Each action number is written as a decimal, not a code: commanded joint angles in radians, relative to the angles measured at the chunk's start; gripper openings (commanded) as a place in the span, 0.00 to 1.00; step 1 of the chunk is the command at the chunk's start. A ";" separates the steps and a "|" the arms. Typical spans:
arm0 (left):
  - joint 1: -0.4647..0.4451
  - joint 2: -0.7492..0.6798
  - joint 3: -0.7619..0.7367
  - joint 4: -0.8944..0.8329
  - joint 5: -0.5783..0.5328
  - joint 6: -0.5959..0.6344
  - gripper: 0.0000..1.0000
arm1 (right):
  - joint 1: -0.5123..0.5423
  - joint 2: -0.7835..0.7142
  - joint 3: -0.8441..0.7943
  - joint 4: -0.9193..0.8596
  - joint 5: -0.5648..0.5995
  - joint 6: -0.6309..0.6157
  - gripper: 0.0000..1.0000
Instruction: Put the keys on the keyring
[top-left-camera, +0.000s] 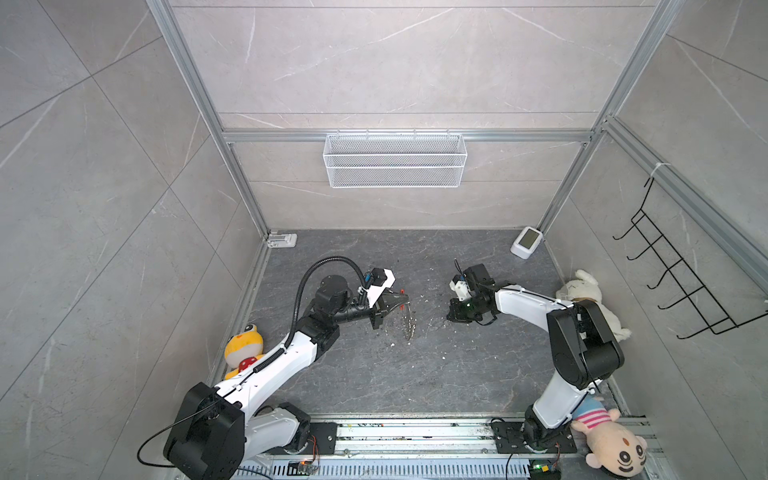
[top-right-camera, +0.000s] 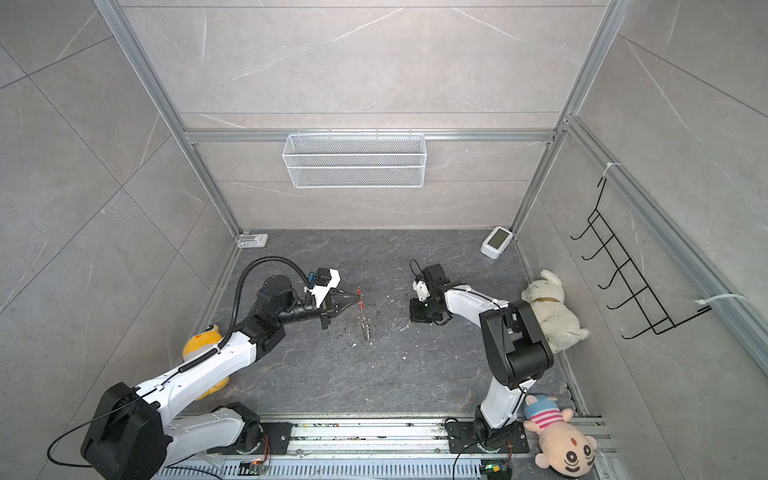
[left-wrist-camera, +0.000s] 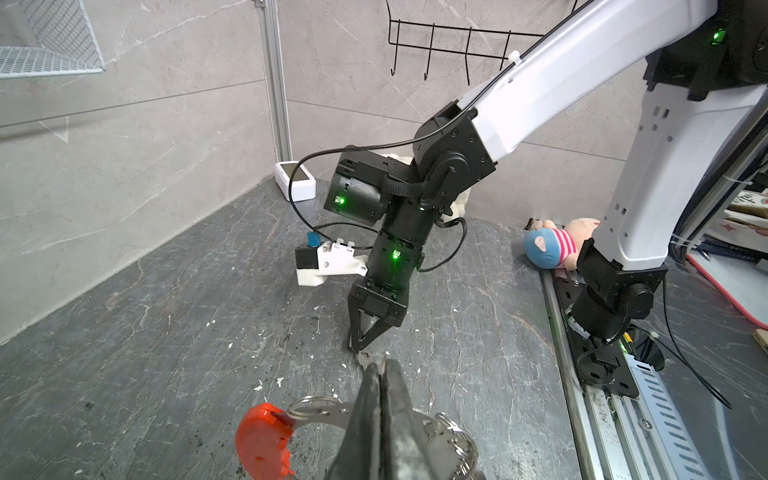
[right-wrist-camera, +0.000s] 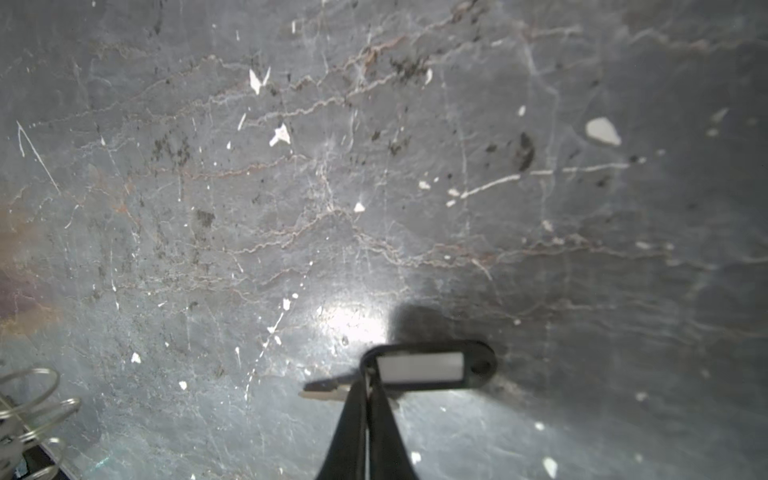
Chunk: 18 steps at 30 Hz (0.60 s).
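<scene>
My left gripper (left-wrist-camera: 384, 368) is shut on the keyring (left-wrist-camera: 320, 415), a metal band with a red plastic bar (left-wrist-camera: 262, 440) and silver rings (left-wrist-camera: 457, 440). In both top views the keyring (top-left-camera: 409, 326) (top-right-camera: 363, 322) hangs from the left gripper (top-left-camera: 401, 298) (top-right-camera: 357, 296) well above the floor. The keys (right-wrist-camera: 419, 368), a black tag with a white face and a silver blade (right-wrist-camera: 328, 392), lie low over the dark floor. My right gripper (right-wrist-camera: 368, 374) (top-left-camera: 451, 316) is at the tag's end, with only a hairline slit between its jaws. It points down at a slant, a short way right of the keyring.
A yellow plush (top-left-camera: 243, 345) lies by the left arm. A white plush (top-left-camera: 582, 295) and a doll (top-left-camera: 611, 440) lie by the right arm. A white device (top-left-camera: 527, 242) sits in the back right corner. A wire basket (top-left-camera: 395, 160) and a hook rack (top-left-camera: 681, 282) hang on the walls.
</scene>
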 joint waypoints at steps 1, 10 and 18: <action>-0.004 0.005 0.003 0.086 0.017 -0.016 0.00 | -0.006 -0.005 0.014 -0.018 -0.002 -0.005 0.26; -0.004 0.004 0.020 0.076 0.044 -0.008 0.00 | -0.004 -0.315 -0.029 0.059 -0.116 -0.035 0.41; 0.005 0.001 0.071 0.043 0.123 -0.024 0.00 | 0.042 -0.525 -0.161 0.553 -0.450 0.047 0.35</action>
